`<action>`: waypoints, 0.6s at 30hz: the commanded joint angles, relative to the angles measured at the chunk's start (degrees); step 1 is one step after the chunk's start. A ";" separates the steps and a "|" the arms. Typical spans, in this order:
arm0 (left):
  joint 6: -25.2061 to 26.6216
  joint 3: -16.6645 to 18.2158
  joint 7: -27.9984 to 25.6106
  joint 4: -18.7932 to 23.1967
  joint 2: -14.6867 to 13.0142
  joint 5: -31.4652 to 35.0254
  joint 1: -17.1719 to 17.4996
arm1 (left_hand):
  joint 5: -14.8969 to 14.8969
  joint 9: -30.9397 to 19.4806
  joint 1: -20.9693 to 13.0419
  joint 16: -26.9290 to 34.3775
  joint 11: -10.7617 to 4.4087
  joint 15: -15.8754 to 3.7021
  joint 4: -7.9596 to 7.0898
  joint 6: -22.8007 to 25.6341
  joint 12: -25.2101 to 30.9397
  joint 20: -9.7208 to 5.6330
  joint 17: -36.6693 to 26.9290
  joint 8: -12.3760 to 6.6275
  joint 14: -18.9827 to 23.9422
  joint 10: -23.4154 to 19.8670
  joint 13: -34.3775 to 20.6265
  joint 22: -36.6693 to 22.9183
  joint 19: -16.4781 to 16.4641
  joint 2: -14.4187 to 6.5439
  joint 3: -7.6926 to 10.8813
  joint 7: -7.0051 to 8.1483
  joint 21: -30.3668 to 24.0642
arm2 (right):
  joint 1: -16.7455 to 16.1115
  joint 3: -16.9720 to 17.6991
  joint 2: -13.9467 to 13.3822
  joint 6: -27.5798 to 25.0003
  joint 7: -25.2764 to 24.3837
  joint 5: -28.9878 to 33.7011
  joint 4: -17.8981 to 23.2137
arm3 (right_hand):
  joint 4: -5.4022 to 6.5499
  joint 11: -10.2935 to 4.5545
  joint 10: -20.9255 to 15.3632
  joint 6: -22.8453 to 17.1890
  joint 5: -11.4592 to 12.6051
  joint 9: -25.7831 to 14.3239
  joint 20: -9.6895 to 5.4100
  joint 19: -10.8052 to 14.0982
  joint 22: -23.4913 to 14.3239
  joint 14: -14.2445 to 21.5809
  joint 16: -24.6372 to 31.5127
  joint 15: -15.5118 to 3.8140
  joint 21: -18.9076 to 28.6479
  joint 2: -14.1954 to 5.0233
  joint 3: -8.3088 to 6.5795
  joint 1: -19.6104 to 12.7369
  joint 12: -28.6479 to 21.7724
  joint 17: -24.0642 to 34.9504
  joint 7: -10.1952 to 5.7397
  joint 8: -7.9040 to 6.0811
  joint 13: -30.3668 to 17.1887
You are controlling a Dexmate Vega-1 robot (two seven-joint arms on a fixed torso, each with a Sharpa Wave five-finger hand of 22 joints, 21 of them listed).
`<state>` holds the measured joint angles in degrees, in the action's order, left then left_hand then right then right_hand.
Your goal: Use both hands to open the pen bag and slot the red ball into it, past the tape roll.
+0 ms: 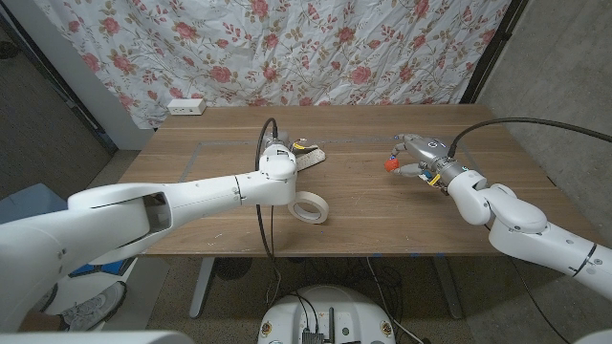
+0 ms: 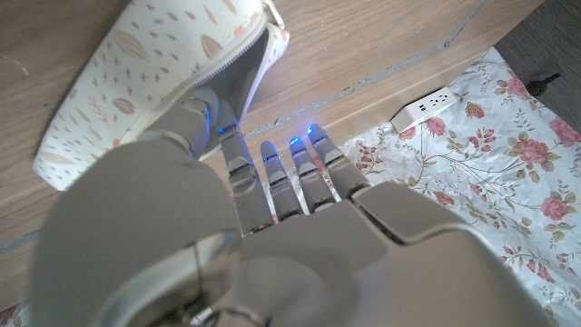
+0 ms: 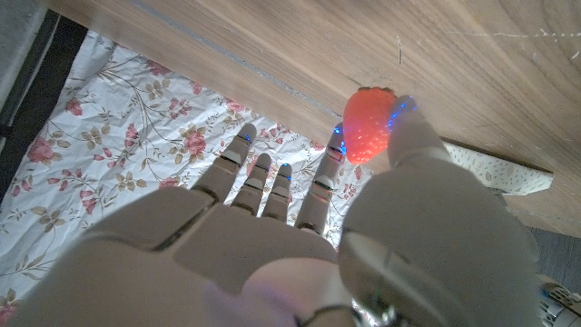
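Ball picked up, pen bag open.
The right hand (image 1: pixel 417 156) pinched the red ball (image 1: pixel 391 164) above the table (image 1: pixel 191 162); the left hand (image 1: pixel 278 153) touched the pen bag (image 1: pixel 311 154), grip unclear, with the tape roll (image 1: pixel 310 208) nearby.

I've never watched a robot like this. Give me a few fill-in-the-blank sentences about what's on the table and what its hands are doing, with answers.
1. The right hand pinches a small ball coloured ____.
2. The left hand reaches the pen bag, which closes with a ____ along its edge.
3. The tape roll lies on the wooden table, nearer the robot's ____ arm.
4. The curtain behind the table is printed with ____.

Answers: red; zipper; left; flowers
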<state>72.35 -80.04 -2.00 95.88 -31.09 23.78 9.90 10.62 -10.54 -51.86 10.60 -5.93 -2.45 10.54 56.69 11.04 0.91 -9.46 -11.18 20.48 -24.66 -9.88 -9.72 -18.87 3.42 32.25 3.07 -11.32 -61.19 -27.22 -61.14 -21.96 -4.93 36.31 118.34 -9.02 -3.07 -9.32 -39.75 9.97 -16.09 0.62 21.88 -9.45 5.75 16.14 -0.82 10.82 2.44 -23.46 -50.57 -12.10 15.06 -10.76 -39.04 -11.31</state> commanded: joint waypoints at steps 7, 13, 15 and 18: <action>0.47 -1.94 0.61 1.06 -1.08 1.05 -1.10 | 0.09 -0.23 -0.71 -0.02 0.50 -2.05 -0.28 -1.84 0.02 -0.12 -0.15 0.68 0.68 -0.35 -0.17 -0.15 -0.57 0.60 -1.22 -0.81 0.00 | -0.36 -0.24 0.19 -1.33 -0.19 0.16 0.76 | 0.04 0.05 -0.59 -2.11 0.19 -0.31 0.08 -0.10 -0.09 0.57 0.40 -0.04 -0.15 -0.50 0.12 -0.11 0.25 0.08 -1.78 -0.67 -0.14; 0.13 -2.01 0.97 1.08 -1.17 1.21 -1.13 | 0.06 -0.23 -0.48 -0.08 0.64 -2.00 -0.39 -2.39 -0.04 -0.29 -0.17 0.76 0.70 -0.38 -0.18 -0.15 -0.54 1.21 -1.92 -0.72 0.08 | -0.21 -0.42 0.32 -1.59 -0.03 0.31 0.88 | 0.03 0.04 -0.57 -2.07 0.19 -0.31 0.09 -0.10 -0.09 0.58 0.39 -0.06 -0.15 -0.52 0.16 -0.11 0.29 0.09 -1.78 -0.67 -0.14; -0.01 -2.03 1.11 1.13 -1.25 1.27 -1.15 | 0.05 -0.22 -0.39 -0.09 0.64 -2.05 -0.43 -2.70 -0.08 -0.29 -0.17 0.84 0.73 -0.30 -0.19 -0.15 -0.55 1.39 -2.12 -0.82 0.10 | -0.17 -0.48 0.34 -1.64 0.02 0.35 0.91 | 0.02 0.07 -0.55 -2.11 0.19 -0.31 0.09 -0.09 -0.09 0.61 0.40 0.00 -0.14 -0.52 0.17 -0.12 0.30 0.09 -1.78 -0.69 -0.14; -0.17 -2.08 1.45 1.21 -1.36 1.34 -1.21 | 0.04 -0.22 -0.20 -0.04 0.68 -2.11 -0.49 -3.13 -0.17 -0.30 -0.18 0.91 0.93 -0.13 -0.20 -0.15 -0.47 1.76 -2.53 -0.82 0.16 | -0.09 -0.60 0.40 -1.74 0.03 0.52 0.95 | 0.02 0.05 -0.55 -2.14 0.19 -0.31 0.11 -0.11 -0.09 0.57 0.38 0.02 -0.15 -0.56 0.18 -0.12 0.31 0.09 -1.80 -0.72 -0.14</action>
<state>72.76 -81.81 -1.25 96.83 -32.12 24.76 8.90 10.62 -10.54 -51.96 10.60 -5.71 -2.47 10.13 54.12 11.04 0.60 -9.46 -10.37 20.91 -24.85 -9.99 -9.72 -19.17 4.45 30.10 2.35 -11.32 -61.47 -27.41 -60.97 -23.25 -5.11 36.39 119.03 -8.95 -3.07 -9.32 -39.83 9.80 -16.09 0.61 21.88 -9.33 5.75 16.14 -0.82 10.82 2.39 -23.38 -50.50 -11.86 15.05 -10.68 -39.04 -11.31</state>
